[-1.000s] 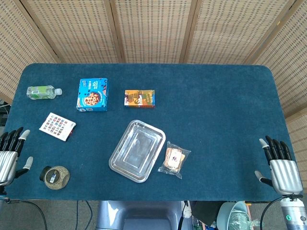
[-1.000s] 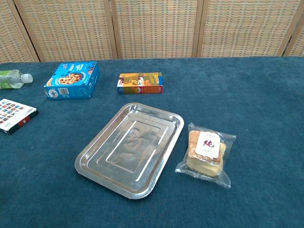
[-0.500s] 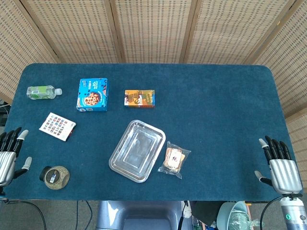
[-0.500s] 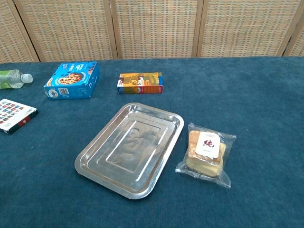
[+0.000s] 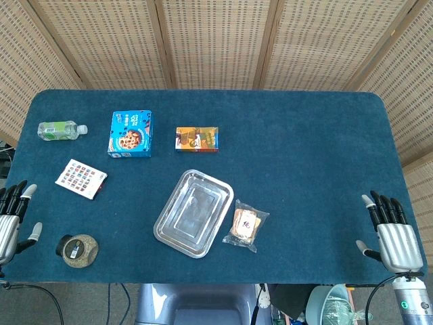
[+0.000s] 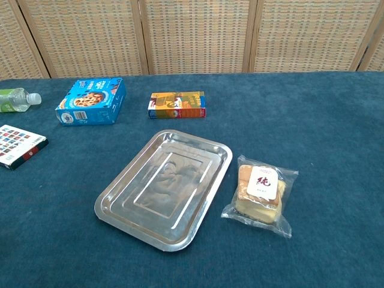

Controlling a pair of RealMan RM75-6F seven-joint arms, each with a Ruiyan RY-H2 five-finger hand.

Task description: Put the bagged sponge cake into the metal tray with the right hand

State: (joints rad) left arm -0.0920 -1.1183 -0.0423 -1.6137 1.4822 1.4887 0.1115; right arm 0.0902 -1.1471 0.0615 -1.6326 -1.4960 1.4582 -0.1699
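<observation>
The bagged sponge cake (image 5: 245, 225) (image 6: 260, 193) lies flat on the blue cloth in a clear wrapper with a white label. It sits just right of the empty metal tray (image 5: 177, 234) (image 6: 120, 211), close to the rim. My right hand (image 5: 389, 231) hovers over the table's front right corner, fingers spread and empty, far from the cake. My left hand (image 5: 10, 220) is at the front left edge, also spread and empty. Neither hand shows in the chest view.
A blue cookie box (image 5: 130, 133), an orange box (image 5: 197, 139), a green water bottle (image 5: 61, 130) and a patterned card pack (image 5: 80, 178) lie towards the back left. A round dark jar (image 5: 77, 250) sits by the left hand.
Both hands have slid slightly to the left. The cake and tray have not moved.
</observation>
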